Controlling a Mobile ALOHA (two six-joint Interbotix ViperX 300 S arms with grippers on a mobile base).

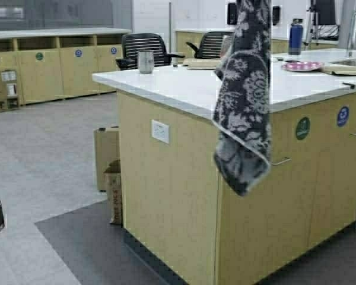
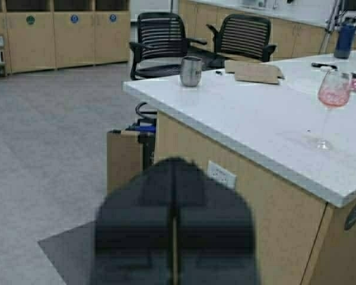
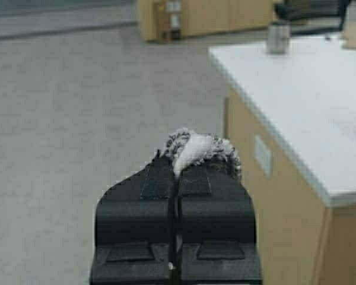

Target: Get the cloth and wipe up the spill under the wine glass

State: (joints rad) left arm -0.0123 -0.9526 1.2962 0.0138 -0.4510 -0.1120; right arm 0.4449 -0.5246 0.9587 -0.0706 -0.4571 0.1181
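The grey-and-white floral cloth [image 1: 244,107] hangs down from the top of the high view, in front of the island counter [image 1: 178,83]. My right gripper [image 3: 177,169] is shut on a bunched end of the cloth [image 3: 196,148], held up in the air short of the counter's corner. The wine glass [image 2: 334,95], with pinkish liquid in its bowl, stands on the white countertop near its front edge; a faint wet patch lies round its foot [image 2: 323,144]. In the high view the cloth covers most of it. My left gripper [image 2: 175,166] is shut and empty, off the counter's side.
A steel tumbler [image 1: 145,61] stands at the counter's far left corner. A pink plate [image 1: 301,66], a blue bottle [image 1: 295,37] and a sink [image 1: 353,62] are at the right. Cardboard boxes [image 1: 110,172] stand on the floor by the counter's left side. Two black chairs [image 1: 143,47] stand behind.
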